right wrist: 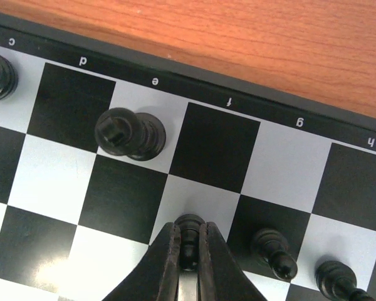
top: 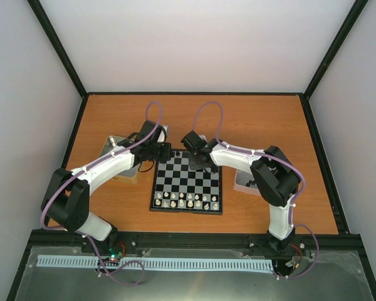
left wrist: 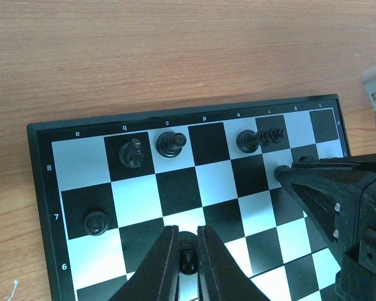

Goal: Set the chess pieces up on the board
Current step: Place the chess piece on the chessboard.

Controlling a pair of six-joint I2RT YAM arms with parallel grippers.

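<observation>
The chessboard [top: 188, 183] lies in the middle of the table, with whitish pieces [top: 187, 202] in its two near rows. My left gripper [left wrist: 188, 248] is shut on a black pawn [left wrist: 188, 258] over the board's second-from-far row. My right gripper [right wrist: 189, 246] is shut on a black pawn [right wrist: 190, 241] standing on a pale square; it also shows in the left wrist view [left wrist: 282, 175]. Black pieces stand in the far row: a knight [left wrist: 132, 152], a bishop [left wrist: 170, 143] and a king [right wrist: 128, 133]. Other black pawns [right wrist: 274, 251] stand nearby.
A metal tray [top: 120, 158] sits left of the board under my left arm. Another tray [top: 243, 182] sits right of the board by my right arm. Black rails frame the orange table [top: 269, 125].
</observation>
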